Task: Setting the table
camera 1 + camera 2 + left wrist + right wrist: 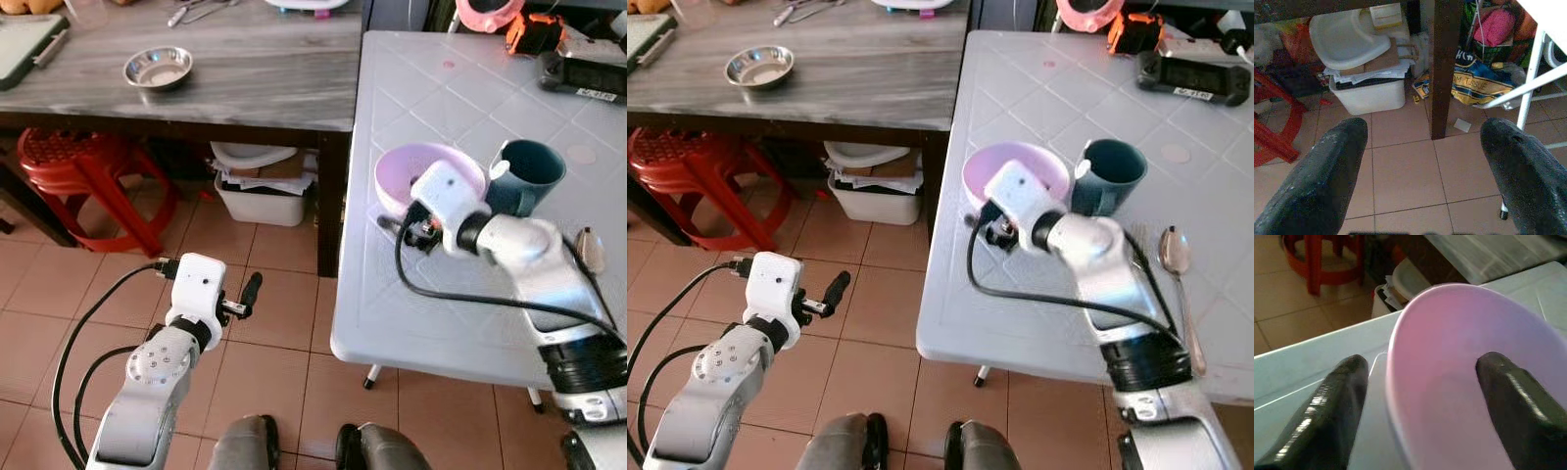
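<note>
Centrally, we see the pink bowl resting on the white plastic table, near the table's left edge, with the dark teal mug just beside it on its right. Our right gripper straddles the bowl's near rim: in the right wrist view one black finger lies outside the rim above the tabletop and the other lies inside the bowl, the jaws spread and not pressed against the wall. A metal spoon lies on the table to the right of our right forearm, well apart from the bowl. Toward the far side of the white table we note a black handheld device and an orange object. To the left stands a grey wood-grain table bearing a small steel bowl; beneath it sit a white storage bin and a red plastic stool. Our left gripper hangs idle above the tiled floor, its fingers parted and empty.
</note>
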{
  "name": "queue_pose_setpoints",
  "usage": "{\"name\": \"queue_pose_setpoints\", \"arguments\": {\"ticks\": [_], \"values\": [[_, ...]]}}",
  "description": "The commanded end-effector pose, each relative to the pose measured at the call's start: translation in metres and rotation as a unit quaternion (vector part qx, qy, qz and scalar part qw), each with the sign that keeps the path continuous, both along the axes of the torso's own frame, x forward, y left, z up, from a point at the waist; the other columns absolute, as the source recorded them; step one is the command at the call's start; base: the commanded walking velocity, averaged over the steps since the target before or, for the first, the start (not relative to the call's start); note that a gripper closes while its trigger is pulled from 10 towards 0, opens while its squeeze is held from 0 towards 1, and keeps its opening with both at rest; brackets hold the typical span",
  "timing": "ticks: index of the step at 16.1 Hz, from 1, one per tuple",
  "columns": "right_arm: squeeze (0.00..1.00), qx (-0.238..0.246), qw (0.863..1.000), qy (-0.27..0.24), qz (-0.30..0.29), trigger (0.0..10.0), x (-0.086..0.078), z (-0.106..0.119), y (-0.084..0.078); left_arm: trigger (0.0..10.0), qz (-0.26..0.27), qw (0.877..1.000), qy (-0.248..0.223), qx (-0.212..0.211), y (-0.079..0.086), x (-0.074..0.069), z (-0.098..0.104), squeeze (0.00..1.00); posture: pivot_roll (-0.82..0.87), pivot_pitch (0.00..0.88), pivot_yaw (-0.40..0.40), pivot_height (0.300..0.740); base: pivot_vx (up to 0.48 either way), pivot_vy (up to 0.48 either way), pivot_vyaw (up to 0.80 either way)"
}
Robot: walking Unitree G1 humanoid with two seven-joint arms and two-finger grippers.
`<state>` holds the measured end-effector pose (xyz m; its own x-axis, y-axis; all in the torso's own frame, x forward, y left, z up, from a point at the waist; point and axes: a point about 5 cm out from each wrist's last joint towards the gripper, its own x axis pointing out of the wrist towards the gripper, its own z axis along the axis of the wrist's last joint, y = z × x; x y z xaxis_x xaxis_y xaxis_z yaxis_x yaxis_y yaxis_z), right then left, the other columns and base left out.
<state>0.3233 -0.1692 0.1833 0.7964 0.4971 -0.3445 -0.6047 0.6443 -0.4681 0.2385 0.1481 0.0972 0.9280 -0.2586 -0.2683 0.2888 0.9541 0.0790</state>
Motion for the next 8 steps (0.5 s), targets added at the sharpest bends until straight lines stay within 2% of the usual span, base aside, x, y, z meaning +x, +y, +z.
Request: {"name": "queue_pose_setpoints", "arguments": {"ticks": [1,4,8], "values": [[0.00,-0.005,1.000,0.013,0.012,0.0,0.001,0.004,0.000,10.0,-0.005,1.000,0.015,0.007,0.001,-0.001,-0.005,0.00,0.02,0.102,0.021,0.740,0.000,0.000,0.00],[0.00,-0.011,0.999,0.032,0.028,0.0,0.002,0.005,0.001,10.0,-0.010,1.000,0.022,0.011,-0.001,0.000,-0.007,0.00,0.02,0.101,0.019,0.740,0.000,0.000,0.00],[0.00,-0.019,0.996,0.084,0.031,0.0,-0.005,-0.009,-0.004,10.0,-0.016,0.999,0.034,0.015,-0.002,0.000,-0.010,0.00,0.02,0.099,0.017,0.740,0.000,0.000,0.00]]}}
